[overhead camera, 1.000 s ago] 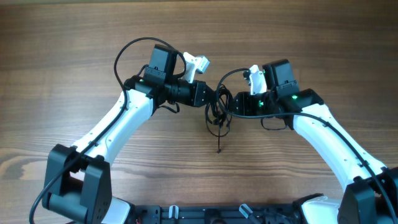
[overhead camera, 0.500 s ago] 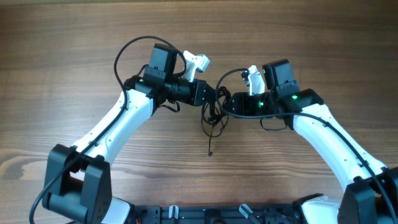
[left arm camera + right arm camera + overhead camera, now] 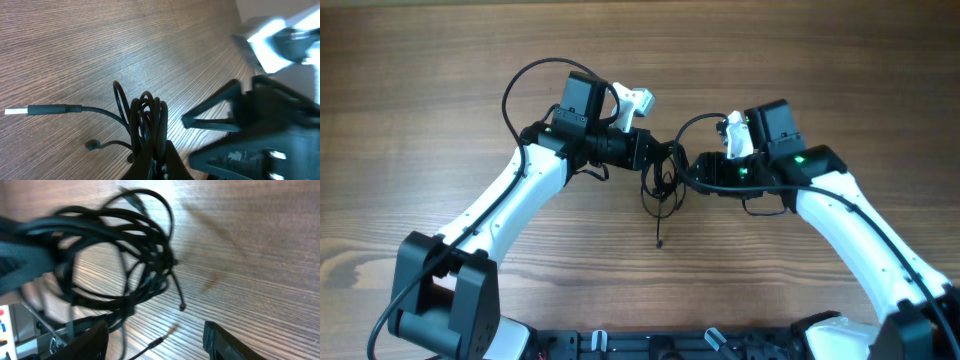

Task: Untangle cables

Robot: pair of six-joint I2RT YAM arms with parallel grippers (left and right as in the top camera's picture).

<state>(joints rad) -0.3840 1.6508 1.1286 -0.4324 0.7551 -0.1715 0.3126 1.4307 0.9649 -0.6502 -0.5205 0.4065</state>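
The left hand (image 3: 159,155) pinched the cables (image 3: 147,112) in one bunch; the right hand (image 3: 154,332) stood spread, seemingly gripping nothing. Pulling blindly could tighten the tangle.

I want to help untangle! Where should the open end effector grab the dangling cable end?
On the straight loose tail just above its plug, coming from the right arm's side: it trails clear of the bunched cables the left end effector pinches.

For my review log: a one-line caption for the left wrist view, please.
Left gripper pinches a bunched coil of black cables, one silver-tipped plug trailing loose; the open right gripper faces it.
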